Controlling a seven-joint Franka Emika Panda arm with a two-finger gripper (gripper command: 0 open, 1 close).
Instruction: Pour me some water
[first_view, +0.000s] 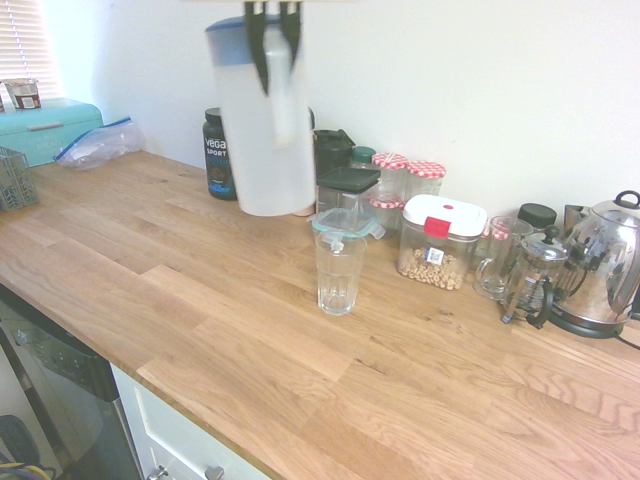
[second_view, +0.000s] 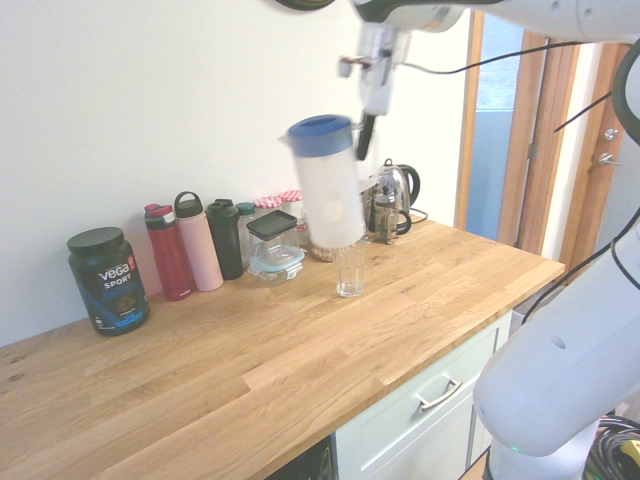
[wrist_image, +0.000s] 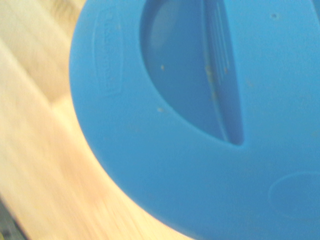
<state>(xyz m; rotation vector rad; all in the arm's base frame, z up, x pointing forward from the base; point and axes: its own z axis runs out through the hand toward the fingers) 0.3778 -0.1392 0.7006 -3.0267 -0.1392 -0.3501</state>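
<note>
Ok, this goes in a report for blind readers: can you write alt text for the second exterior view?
The gripper holds a white pitcher with a blue lid in the air, just above an empty glass on a wooden counter. Bottles, jars and a kettle line the wall behind.

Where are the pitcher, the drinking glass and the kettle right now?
pitcher (first_view: 262, 140), first exterior view, on its translucent body.
glass (first_view: 340, 272), first exterior view, on its side wall.
kettle (first_view: 606, 262), first exterior view, on its shiny metal body.
</note>
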